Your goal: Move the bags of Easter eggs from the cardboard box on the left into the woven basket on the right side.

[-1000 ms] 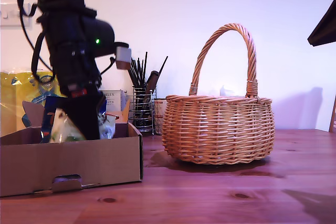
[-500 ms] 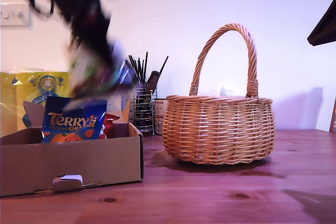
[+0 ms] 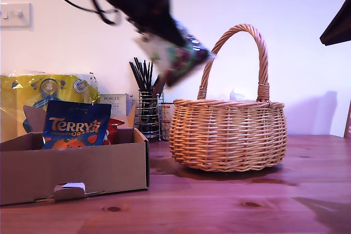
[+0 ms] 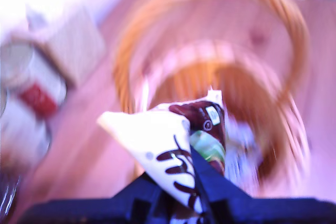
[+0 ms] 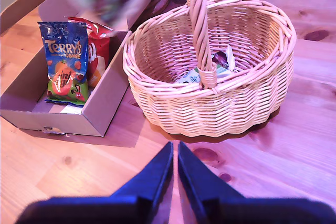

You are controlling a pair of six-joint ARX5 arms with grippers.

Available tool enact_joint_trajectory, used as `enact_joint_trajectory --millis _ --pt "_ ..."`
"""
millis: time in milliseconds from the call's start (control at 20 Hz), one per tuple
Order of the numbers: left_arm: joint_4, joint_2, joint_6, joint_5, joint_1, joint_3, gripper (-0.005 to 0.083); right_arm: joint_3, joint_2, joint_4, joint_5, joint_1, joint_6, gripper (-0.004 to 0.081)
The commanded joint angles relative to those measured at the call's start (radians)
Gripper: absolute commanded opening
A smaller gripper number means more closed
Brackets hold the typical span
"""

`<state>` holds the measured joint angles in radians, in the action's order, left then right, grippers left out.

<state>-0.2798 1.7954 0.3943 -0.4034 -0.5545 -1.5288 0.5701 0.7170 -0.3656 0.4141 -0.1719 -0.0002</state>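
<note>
First wrist view shows my first gripper (image 4: 191,182) pinching two pouches at once, a white bag with script lettering (image 4: 157,150) and a darker bag with green on it (image 4: 207,135), with the woven basket (image 4: 210,77) blurred below. A second ago this gripper was down inside the cardboard box (image 3: 74,171); now, in the exterior view, it carries the bags (image 3: 178,56) high, just short of the basket's handle (image 3: 258,42), so the lift is done and the drop remains. My second gripper (image 5: 175,169) hangs pressed together over the table's near edge. A blue Terry's bag (image 3: 74,124) and a red bag (image 3: 112,130) wait in the box.
</note>
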Motion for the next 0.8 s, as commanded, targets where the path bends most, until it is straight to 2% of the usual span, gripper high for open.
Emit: enact_joint_trajectory --millis 0,300,750 --pt "0.066 0.051 -0.016 -0.008 -0.013 0.01 -0.0024 0.012 0.0 0.01 0.007 -0.005 0.001 -0.0012" --pt "0.184 0.163 -0.092 -0.066 -0.058 0.01 -0.0024 0.012 0.0 0.021 0.006 -0.005 0.0 -0.0012" --pt "0.145 0.182 -0.118 -0.094 -0.077 0.01 -0.0024 0.012 0.0 0.025 0.006 -0.005 0.0 -0.0012"
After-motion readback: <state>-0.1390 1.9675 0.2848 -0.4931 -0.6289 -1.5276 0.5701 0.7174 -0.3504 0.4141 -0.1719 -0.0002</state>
